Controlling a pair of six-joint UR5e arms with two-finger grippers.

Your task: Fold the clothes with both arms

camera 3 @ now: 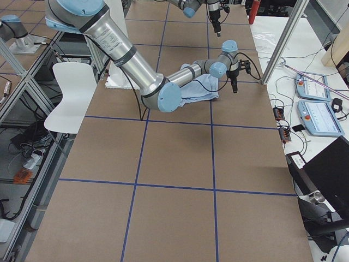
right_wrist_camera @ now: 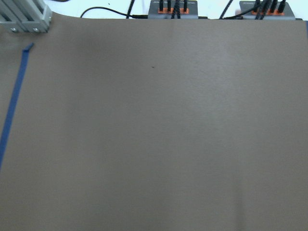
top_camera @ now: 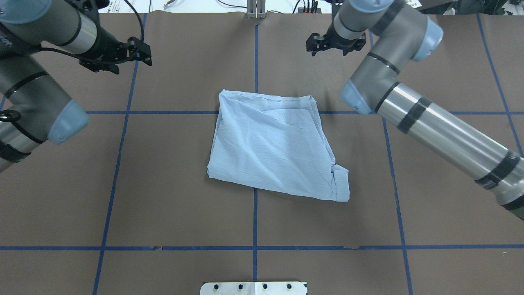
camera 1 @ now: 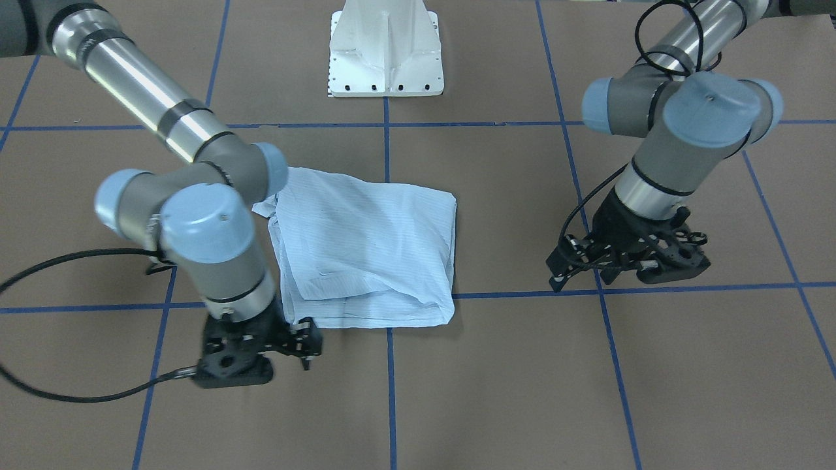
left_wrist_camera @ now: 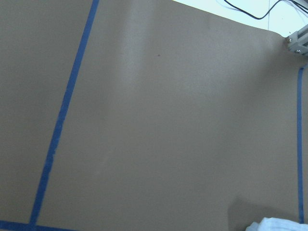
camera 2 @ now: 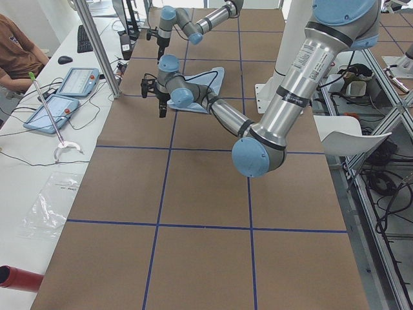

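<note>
The light blue striped shirt (top_camera: 274, 147) lies folded into a rough square at the middle of the brown table, also in the front view (camera 1: 366, 248); one corner shows in the left wrist view (left_wrist_camera: 276, 224). My left gripper (top_camera: 141, 51) hovers far to the shirt's left, open and holding nothing; the front view also shows this left gripper (camera 1: 583, 277). My right gripper (top_camera: 333, 45) hangs just past the shirt's far right corner, open and holding nothing, close to the cloth's edge in the front view (camera 1: 305, 346). Neither touches the shirt.
The white pedestal base (camera 1: 385, 52) stands at the robot's side of the table. Blue tape lines (top_camera: 254, 196) grid the brown cover. A seated person (camera 2: 16, 55) and tablets (camera 2: 71, 81) are at a side desk; a white chair (camera 3: 73, 93) stands beside the table.
</note>
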